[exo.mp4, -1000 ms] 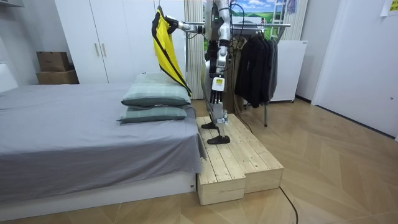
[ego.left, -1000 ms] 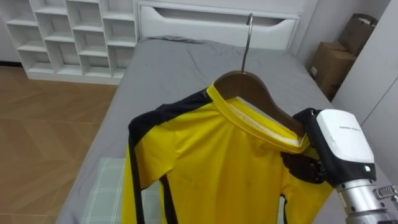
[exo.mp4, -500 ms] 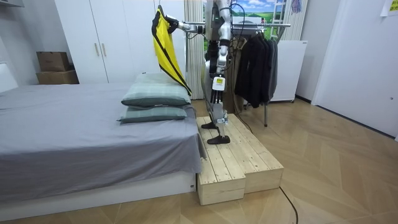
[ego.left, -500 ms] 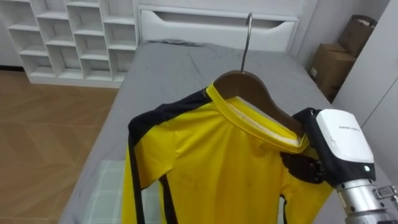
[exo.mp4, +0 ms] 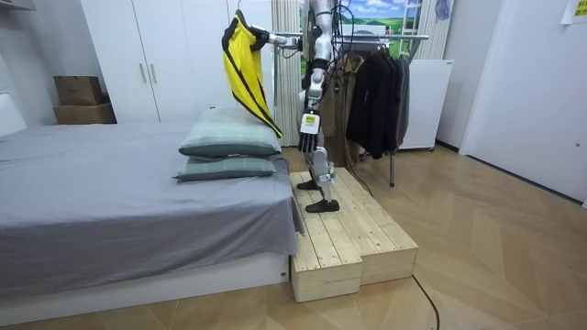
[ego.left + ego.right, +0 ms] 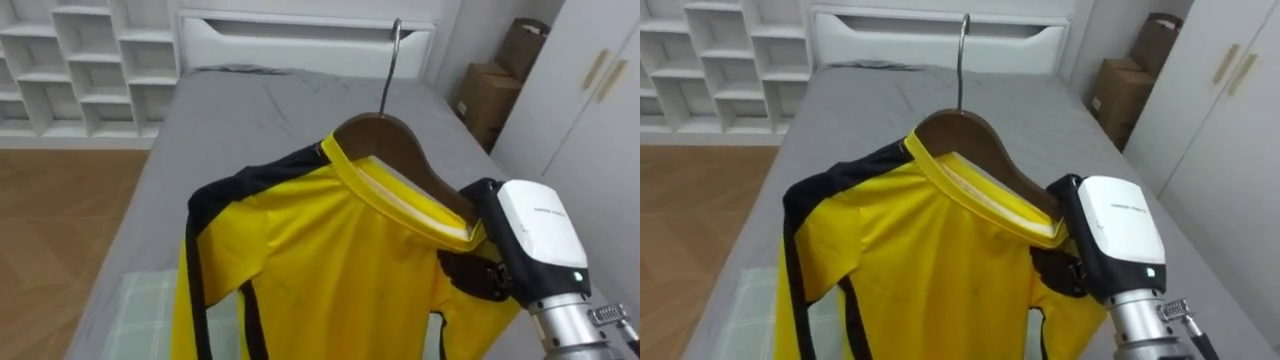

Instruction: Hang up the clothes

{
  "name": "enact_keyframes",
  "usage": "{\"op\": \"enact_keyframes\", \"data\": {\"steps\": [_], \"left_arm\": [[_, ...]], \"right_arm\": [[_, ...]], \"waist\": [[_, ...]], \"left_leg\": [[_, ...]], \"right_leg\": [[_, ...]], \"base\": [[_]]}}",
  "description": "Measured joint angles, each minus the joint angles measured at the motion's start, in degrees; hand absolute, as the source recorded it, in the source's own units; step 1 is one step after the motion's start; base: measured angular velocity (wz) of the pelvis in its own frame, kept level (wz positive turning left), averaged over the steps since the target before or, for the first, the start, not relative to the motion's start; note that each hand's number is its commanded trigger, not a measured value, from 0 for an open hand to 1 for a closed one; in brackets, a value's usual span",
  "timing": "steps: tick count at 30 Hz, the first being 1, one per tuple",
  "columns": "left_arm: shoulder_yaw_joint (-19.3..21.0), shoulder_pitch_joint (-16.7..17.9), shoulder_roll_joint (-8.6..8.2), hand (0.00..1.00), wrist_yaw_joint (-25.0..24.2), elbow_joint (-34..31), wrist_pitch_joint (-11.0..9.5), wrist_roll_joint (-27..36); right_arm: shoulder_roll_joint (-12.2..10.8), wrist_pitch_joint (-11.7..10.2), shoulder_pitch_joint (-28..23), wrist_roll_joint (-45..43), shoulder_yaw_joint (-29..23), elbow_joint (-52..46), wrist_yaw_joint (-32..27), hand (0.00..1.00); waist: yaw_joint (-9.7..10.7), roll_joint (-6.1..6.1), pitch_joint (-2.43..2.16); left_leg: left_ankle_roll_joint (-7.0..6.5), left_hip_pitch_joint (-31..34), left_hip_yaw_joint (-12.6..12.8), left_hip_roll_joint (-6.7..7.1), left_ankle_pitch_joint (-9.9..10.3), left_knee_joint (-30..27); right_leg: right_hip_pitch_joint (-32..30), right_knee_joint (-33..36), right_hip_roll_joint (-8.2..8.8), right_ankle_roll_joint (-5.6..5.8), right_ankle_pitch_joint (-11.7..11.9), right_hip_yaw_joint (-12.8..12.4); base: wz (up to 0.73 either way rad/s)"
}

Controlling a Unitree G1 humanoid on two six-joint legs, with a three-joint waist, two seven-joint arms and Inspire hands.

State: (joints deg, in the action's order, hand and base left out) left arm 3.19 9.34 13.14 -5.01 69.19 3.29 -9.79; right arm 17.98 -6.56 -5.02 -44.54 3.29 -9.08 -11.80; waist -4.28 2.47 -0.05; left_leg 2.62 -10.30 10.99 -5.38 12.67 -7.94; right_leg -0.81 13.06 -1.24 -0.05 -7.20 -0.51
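Yellow shirt (image 6: 320,270) and hanger (image 6: 395,140) sit gripped tight in your right hand (image 6: 530,235); keep the hook (image 6: 390,60) up and turn slowly toward the rack (image 5: 408,37).

The yellow shirt (image 6: 310,260) on its wooden hanger (image 6: 385,135) hangs from the right hand (image 6: 520,240). Clear air lies above the bed (image 6: 250,110). Dark garments (image 5: 376,92) crowd the clothes rack (image 5: 404,37).
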Motion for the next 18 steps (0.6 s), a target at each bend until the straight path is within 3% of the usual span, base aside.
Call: {"op": "enact_keyframes", "data": {"steps": [1,3,5,6,7,8,9,10,13,14,15,18], "left_arm": [[0.1,-0.1,-0.18,0.00,-0.1,-0.1,0.1,0.0],[0.3,-0.2,-0.40,0.00,-0.2,-0.1,0.1,0.1],[0.5,-0.3,-0.06,0.00,-0.3,-0.1,0.0,0.2],[0.5,-0.3,-0.03,0.00,-0.3,-0.1,0.0,0.1],[0.5,-0.9,-0.05,0.00,-0.4,-0.1,-0.1,0.0],[0.6,-1.5,-0.30,0.00,-0.4,-0.1,-0.1,-0.1],[0.6,-1.8,-0.46,0.00,-0.5,-0.1,-0.1,-0.3],[0.4,-2.7,-0.46,0.00,-0.6,0.0,0.0,-1.0],[-1.7,-3.5,-0.17,0.00,0.1,0.1,0.5,-1.0],[-3.5,-3.4,-0.18,0.00,0.7,0.1,0.5,-1.0],[-4.1,-3.3,-0.22,0.00,1.0,0.1,0.5,-1.0],[-6.1,-3.1,-0.15,0.00,1.3,0.6,0.4,-0.2]], "right_arm": [[0.0,0.1,0.0,0.0,0.0,0.0,0.0,1.00],[0.0,0.2,0.1,0.0,0.3,0.0,0.0,1.00],[0.2,0.5,1.0,0.6,1.8,0.0,0.0,1.00],[0.3,0.6,1.3,0.6,2.3,0.0,0.0,1.00],[0.3,0.8,1.6,0.6,2.6,0.0,0.0,1.00],[0.4,1.4,1.7,0.6,2.6,0.0,0.0,1.00],[0.5,1.7,1.8,0.8,2.6,0.0,0.0,1.00],[0.7,2.3,1.8,1.8,2.3,0.0,0.0,1.00],[0.3,2.9,1.9,2.0,2.5,0.2,0.2,1.00],[0.3,2.9,2.0,2.2,2.8,0.5,0.2,1.00],[0.2,2.9,2.4,2.2,3.3,0.7,0.4,1.00],[-0.2,2.9,4.9,1.5,6.2,0.9,1.5,1.00]], "waist": [[-0.4,-0.43,-0.05],[-1.1,-1.07,-0.20],[-0.9,-1.36,0.11],[-0.7,-1.47,0.18],[-0.4,-1.52,0.56],[-0.2,-1.51,0.61],[-0.1,-1.53,0.60],[0.6,-2.12,0.47],[2.5,-1.61,0.92],[2.3,-1.15,1.22],[1.7,-1.09,1.25],[-0.5,-0.96,1.19]], "left_leg": [[0.01,-0.7,1.4,-0.04,0.0,0.0],[-0.01,-1.7,0.7,0.26,0.0,-0.1],[-1.03,-1.5,-4.8,1.13,0.7,-2.0],[-1.59,-1.4,-6.9,1.46,1.0,-2.6],[-2.57,-1.1,-11.0,2.36,1.8,-3.8],[-3.03,-1.1,-13.2,3.13,2.2,-4.0],[-2.87,-1.0,-13.6,3.21,2.6,-4.0],[-2.52,-0.7,-13.4,3.33,3.4,-3.9],[-2.53,0.7,-9.7,3.83,4.6,-3.7],[-3.01,0.9,-7.5,4.29,5.0,-3.7],[-3.38,1.1,-6.3,4.45,5.2,-3.9],[-3.94,3.2,0.9,5.28,5.4,-3.8]], "right_leg": [[-1.1,0.9,-0.85,-0.04,0.0,-3.0],[-2.9,2.2,-2.22,-0.11,0.1,-7.9],[-5.0,4.2,-4.57,0.01,0.4,-15.7],[-5.6,4.8,-5.18,0.01,0.6,-17.4],[-6.5,6.2,-6.24,0.28,0.5,-21.1],[-7.8,7.2,-7.25,0.83,0.5,-24.2],[-8.4,7.5,-7.73,1.12,0.8,-25.3],[-9.6,7.8,-8.65,1.54,1.4,-26.3],[-12.3,7.5,-8.94,2.91,3.4,-27.7],[-13.2,6.6,-8.93,3.25,4.8,-27.5],[-13.6,6.0,-8.87,3.32,5.8,-27.0],[-14.2,-4.0,-7.62,3.50,15.4,-24.9]], "base": [[-1.28],[-1.51],[-1.71],[-1.65],[-1.50],[-1.41],[-1.19],[-0.82],[-0.56],[-0.74],[-1.13],[-1.40]]}}
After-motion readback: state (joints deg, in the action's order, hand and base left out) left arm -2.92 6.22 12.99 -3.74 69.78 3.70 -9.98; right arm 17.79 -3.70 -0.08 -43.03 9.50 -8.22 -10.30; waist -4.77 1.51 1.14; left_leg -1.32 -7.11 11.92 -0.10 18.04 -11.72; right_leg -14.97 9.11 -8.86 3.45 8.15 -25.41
